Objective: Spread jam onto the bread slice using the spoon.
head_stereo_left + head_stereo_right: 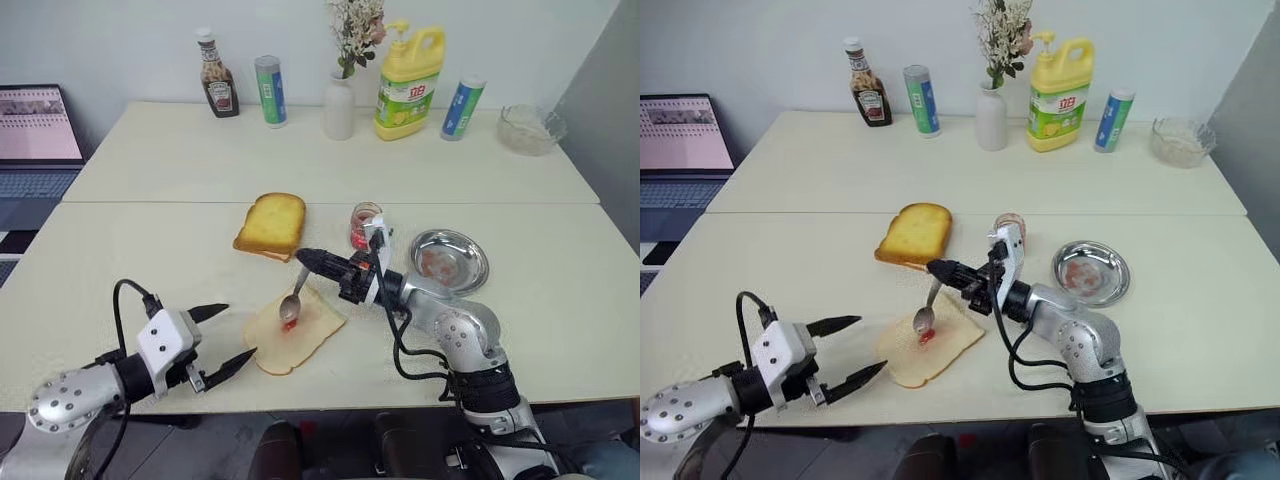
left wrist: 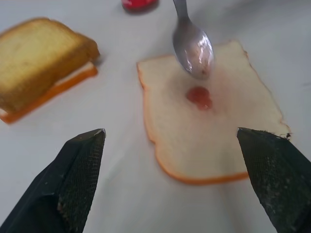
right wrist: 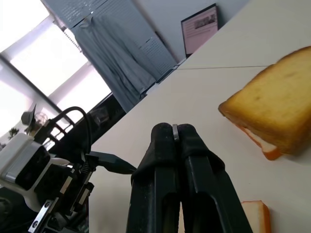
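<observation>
Bread slice (image 1: 296, 333): flat on the near part of the table (image 1: 560, 320), between the two arms, just in front of the thicker toast (image 1: 272, 224); pale, thin, roughly square, with a narrow orange-tan crust and a small red blob at the centre.
Spoon (image 1: 293, 300): clamped by its handle in the right gripper (image 1: 306, 257); hangs down and tilted, bowl just above the red blob, perhaps touching the crumb, cannot tell for sure.
Right gripper: fingers pressed together on the thin metal handle, seen clearly in the right wrist view.
Left gripper (image 1: 229, 335): fingers wide apart, holding nothing, just beside the near-left edge of the slice.
Jam (image 1: 365, 224): small glass jar with red label, partly hidden behind the right wrist, near the round steel dish (image 1: 451, 262).
Step in hand: probably spreading the blob outward over the slice.
How to do well: lower the back of the bowl onto the blob, keep it nearly flat, sweep with light strokes from the centre toward the crust; press softly, because thin bread likely slides or tears. Possibly steady the near edge with the open left fingers.
Materials: spoon shiny, smooth, hard, with a thin pink film in the bowl; bread soft and porous; jam glossy, sticky; toast golden and thick; table matte cream, smooth, so little friction under the slice.
</observation>
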